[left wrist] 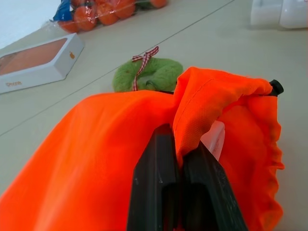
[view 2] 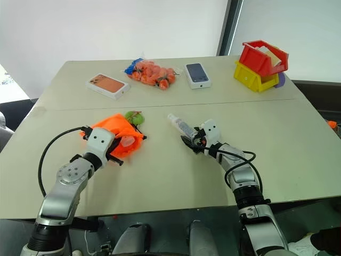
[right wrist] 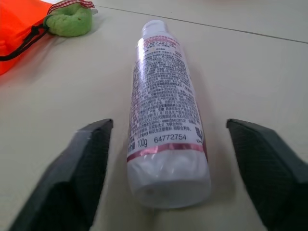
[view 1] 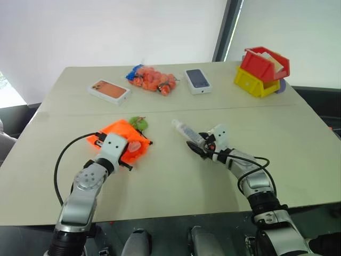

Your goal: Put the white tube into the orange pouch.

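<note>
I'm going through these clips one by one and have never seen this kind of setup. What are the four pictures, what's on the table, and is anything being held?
It is a two-armed humanoid robot. Two pictures look down from its head; the other two come from cameras on its wrists. The left gripper has its jaws shut on the rim of the orange pouch. The right gripper has its jaws open either side of the white tube, which lies on the table, not gripped. Farther back lie two phone boxes, a mesh bag of orange items and stacked red and yellow bins.

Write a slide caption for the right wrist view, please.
Open right end effector straddling the white tube lying on the table.
</note>
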Available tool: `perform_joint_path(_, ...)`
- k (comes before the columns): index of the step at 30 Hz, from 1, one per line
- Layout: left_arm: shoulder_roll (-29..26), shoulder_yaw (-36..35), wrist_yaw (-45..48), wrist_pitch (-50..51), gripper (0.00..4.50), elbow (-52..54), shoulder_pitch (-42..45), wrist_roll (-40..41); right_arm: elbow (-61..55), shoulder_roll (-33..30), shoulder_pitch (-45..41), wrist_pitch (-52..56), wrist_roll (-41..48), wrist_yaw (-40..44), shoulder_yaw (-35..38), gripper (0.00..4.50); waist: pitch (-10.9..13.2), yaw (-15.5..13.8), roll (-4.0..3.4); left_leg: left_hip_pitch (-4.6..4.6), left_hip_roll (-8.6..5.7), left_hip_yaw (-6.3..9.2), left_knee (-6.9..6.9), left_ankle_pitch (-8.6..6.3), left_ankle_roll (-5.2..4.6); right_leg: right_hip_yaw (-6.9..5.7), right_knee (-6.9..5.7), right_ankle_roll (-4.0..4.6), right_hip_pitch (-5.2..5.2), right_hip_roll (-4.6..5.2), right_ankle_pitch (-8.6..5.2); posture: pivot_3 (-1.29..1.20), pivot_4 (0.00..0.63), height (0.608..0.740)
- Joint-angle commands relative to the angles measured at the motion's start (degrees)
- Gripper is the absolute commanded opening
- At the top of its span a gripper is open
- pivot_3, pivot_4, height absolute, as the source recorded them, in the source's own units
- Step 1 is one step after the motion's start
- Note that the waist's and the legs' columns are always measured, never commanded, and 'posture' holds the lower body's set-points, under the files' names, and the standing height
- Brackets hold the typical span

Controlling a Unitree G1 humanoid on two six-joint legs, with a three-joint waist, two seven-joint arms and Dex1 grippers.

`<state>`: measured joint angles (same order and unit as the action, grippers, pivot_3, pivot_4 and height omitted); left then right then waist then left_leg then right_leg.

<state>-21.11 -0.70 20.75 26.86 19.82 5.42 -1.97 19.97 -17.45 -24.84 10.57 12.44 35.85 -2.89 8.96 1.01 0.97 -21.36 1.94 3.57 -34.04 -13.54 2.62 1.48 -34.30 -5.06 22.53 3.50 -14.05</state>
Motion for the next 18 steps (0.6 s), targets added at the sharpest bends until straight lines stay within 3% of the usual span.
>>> perform_joint_path(1,0.1,0.2,-0.5,-1.4,0.0,0.5,1.1,0.2,-1.8,0.2,-0.6,-1.4,0.1,0.3,0.9,2.12,0.0,0.0,0.0,0.0,0.0,0.0,0.0,0.0,0.0,0.0,0.0,0.0,0.0,0.0,0.0,0.0,0.15,0.74)
perform_joint_path(8,0.4,0.2,-0.4,-1.5,0.0,-0.4,1.8,0.6,-6.5,-0.7,1.2,-1.5,-0.1,0.3,1.1,2.12,0.0,0.0,0.0,-0.01,0.0,0.0,-0.01,0.0,0.0,0.0,0.0,0.0,0.0,0.0,0.0,0.0,0.15,0.74)
perform_joint_path(18,0.5,-1.1,0.3,-0.2,0.0,0.1,2.3,3.1,-38.5,-10.4,17.7,14.2,9.9,8.1,0.4,2.12,0.0,0.0,-0.02,-0.01,0.0,0.03,0.0,-0.01,0.0,0.0,0.04,-0.24,-0.04,0.02,-0.17,0.0,0.15,0.74)
